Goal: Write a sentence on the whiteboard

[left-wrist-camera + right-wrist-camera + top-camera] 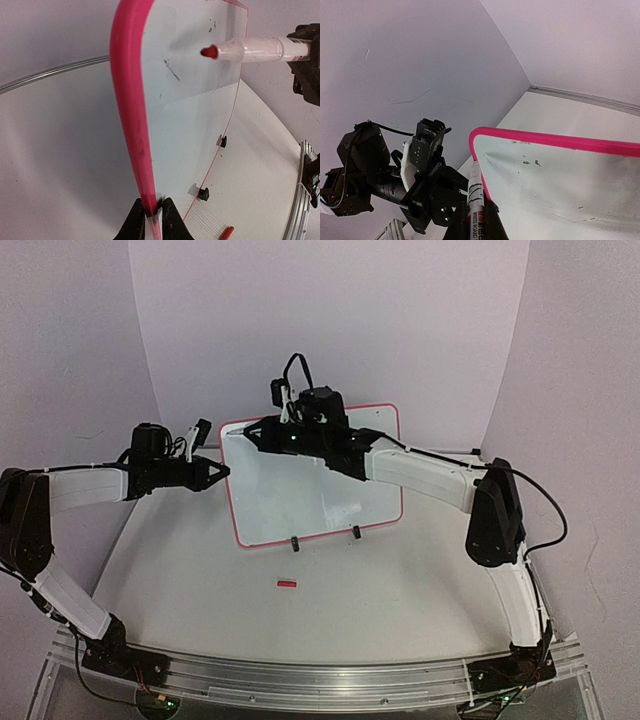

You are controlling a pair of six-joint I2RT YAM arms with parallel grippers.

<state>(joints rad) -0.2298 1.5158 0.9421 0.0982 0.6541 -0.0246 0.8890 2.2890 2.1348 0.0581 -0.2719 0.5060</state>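
whiteboard [300, 502] edge pinched in left jaws; red marker [260, 50] gripped in right jaws, tip by board

- On the white table [180, 580], beyond centre: red-framed rectangular whiteboard [300, 495], upright.
- White-barrelled marker [260, 49] before the board's upper-left corner; tip contact unclear.
- Small red plastic cap [287, 584] on the table, before the board.

Bright, even, diffuse light; faint lilac cast on flat backdrop walls [330, 320]. Mild sheen on glossy white red-framed rectangular whiteboard [290, 495]. Translucent red-tipped marker [260, 50] casts soft shadow there. Left wrist view: wide-angle bending, nearest frame edge blurred.
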